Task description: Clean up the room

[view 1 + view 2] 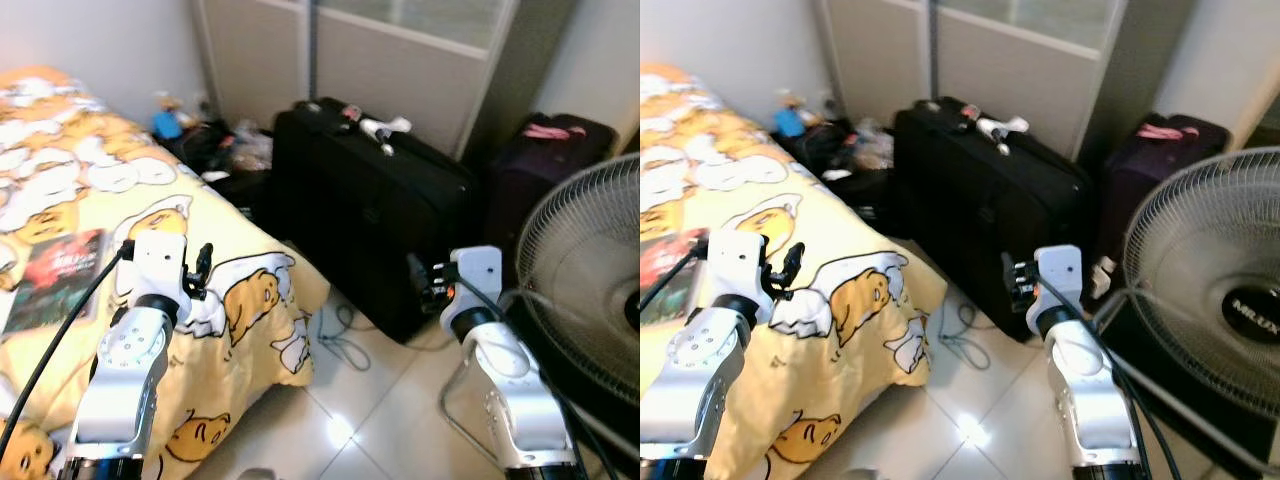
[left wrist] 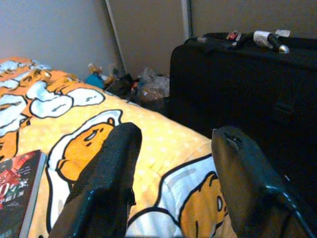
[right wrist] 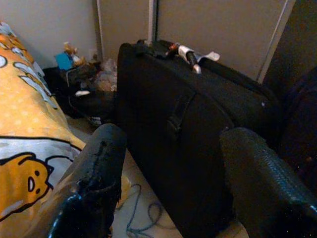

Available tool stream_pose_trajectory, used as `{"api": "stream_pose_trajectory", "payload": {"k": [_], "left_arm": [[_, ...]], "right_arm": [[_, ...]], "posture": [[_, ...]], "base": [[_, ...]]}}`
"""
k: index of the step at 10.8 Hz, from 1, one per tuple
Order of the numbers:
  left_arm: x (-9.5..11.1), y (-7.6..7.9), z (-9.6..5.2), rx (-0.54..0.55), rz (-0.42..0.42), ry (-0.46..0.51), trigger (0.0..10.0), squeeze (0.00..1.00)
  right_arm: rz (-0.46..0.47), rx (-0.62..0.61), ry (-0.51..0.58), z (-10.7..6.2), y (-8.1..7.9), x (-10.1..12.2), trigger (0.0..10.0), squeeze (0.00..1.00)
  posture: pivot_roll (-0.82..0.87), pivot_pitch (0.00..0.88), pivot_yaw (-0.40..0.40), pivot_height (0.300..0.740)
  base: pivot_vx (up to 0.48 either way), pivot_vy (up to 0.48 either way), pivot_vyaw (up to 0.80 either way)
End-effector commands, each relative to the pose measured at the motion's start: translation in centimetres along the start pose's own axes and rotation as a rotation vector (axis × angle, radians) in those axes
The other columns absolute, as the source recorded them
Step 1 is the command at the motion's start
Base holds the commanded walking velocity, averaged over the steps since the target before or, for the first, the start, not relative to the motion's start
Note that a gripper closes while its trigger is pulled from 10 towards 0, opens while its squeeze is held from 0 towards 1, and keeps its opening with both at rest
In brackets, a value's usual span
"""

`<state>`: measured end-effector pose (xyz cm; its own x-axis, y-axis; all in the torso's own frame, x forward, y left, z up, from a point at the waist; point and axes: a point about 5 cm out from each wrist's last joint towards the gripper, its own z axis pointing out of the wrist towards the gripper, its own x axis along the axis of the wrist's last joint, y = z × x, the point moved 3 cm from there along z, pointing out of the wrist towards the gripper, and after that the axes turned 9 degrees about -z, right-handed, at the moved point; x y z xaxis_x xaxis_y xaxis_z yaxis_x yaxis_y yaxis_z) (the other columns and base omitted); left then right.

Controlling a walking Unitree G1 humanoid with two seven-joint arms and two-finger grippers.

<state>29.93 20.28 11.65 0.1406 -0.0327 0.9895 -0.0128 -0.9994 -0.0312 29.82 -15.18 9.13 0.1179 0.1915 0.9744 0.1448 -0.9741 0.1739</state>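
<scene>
Left gripper (image 2: 173, 183) hovers over the yellow cartoon bedspread (image 1: 230, 300), fingers spread and empty; the right gripper (image 3: 173, 183), likewise parted, faces the black suitcase (image 1: 370, 220). The left wrist camera catches a dark red book (image 2: 15, 198) lying on the bed (title too blurred to read, possibly a "0"). Right eye view alone shows the fan (image 1: 1210, 290) badge: looks like "MILUX". Clutter (image 1: 215, 140) sits in the corner.
</scene>
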Motion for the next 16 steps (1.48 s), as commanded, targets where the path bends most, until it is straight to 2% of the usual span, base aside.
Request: {"api": "stream_pose_trajectory", "payload": {"k": [1,2,3,4,5,9,11,13,16], "left_arm": [[0.8,0.7,0.1,-0.026,0.012,0.033,10.0,0.0],[0.8,0.3,0.2,-0.002,0.023,0.03,10.0,0.0],[0.9,0.0,0.4,0.016,0.078,0.039,10.0,0.0],[0.8,0.0,0.6,0.01,0.063,0.029,10.0,0.0],[0.9,0.0,0.7,0.0,0.03,0.024,10.0,0.0],[1.1,0.2,1.1,-0.02,0.039,0.026,10.0,0.0],[1.4,0.2,1.3,-0.019,0.041,0.031,10.0,0.0],[1.4,0.1,1.4,-0.018,0.04,0.033,10.0,0.0],[1.4,-0.1,1.4,-0.019,0.04,0.033,10.0,0.0]], "right_arm": [[0.019,-0.046,-0.011,0.0,1.1,-0.2,10.0,0.0],[0.003,-0.079,-0.038,0.4,1.4,-0.5,10.0,0.0],[-0.042,-0.11,-0.015,0.7,1.7,-0.1,10.0,0.0],[-0.016,-0.107,-0.035,0.8,1.8,-0.4,10.0,0.0],[-0.045,-0.049,-0.031,0.8,1.2,-0.3,10.0,0.0],[-0.004,0.01,0.0,1.2,0.5,0.3,10.0,0.0],[0.013,-0.004,0.007,1.4,0.5,0.5,10.0,0.0],[0.081,-0.038,0.011,1.6,0.6,0.6,10.0,0.0],[0.087,-0.048,0.015,1.6,0.8,0.7,10.0,0.0]], "posture": [[0.04,0.0,0.006,0.74],[0.04,0.0,0.008,0.74],[0.04,0.0,0.012,0.74],[0.04,0.0,0.01,0.74],[0.04,0.0,0.011,0.74],[0.04,0.0,0.019,0.74],[0.04,0.0,0.02,0.74],[0.04,0.0,0.024,0.74],[0.05,0.0,0.019,0.74]], "base": [[0.0,0.0,0.0],[0.0,0.0,0.0],[0.0,0.0,0.0],[0.0,0.0,0.0],[0.0,0.0,0.0],[0.0,0.328,0.8],[0.0,0.334,0.8],[0.0,0.336,0.0],[0.0,0.335,0.0]]}}
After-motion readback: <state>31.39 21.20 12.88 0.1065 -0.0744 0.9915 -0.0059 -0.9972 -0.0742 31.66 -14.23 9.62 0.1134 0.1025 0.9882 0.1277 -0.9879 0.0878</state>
